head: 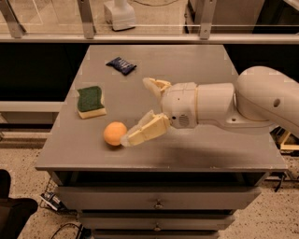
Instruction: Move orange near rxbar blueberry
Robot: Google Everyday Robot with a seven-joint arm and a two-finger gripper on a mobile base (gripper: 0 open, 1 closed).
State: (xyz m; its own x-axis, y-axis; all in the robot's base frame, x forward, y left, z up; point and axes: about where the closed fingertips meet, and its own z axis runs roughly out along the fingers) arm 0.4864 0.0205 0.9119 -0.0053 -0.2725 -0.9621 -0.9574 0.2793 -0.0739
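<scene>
Closest in are the grey drawers (159, 204) under the flat grey tabletop (224, 154). Off on the floor at the lower left there's a dark shape (14, 210), can't tell what it is.

Near the front-left edge of the tabletop sits the small round orange fruit (115, 133). The cream-coloured two-finger end effector (136, 112) is right next to it. Its fingers are spread wide apart and it's got hold of nothing. The lower finger (142, 133) lies low and angled, with its tip just beside the orange's right side. Can't tell if it's actually touching. The upper finger (156, 86) pokes out further back, well apart from the fruit. The fat white robot arm (252, 102) comes in from the right and covers a good chunk of that side.

Further back on the left is the rectangular yellow sponge with a green top (91, 101), near the left edge and a bit behind the orange.

Further still, toward the far left, lies the flat dark navy-blue rxbar blueberry wrapper (121, 65), well apart from the orange. The sponge sits left of the line between the two, the upper finger right of it.

Past the tabletop there's a metal rail (149, 38) with a white object (120, 14) behind it.
</scene>
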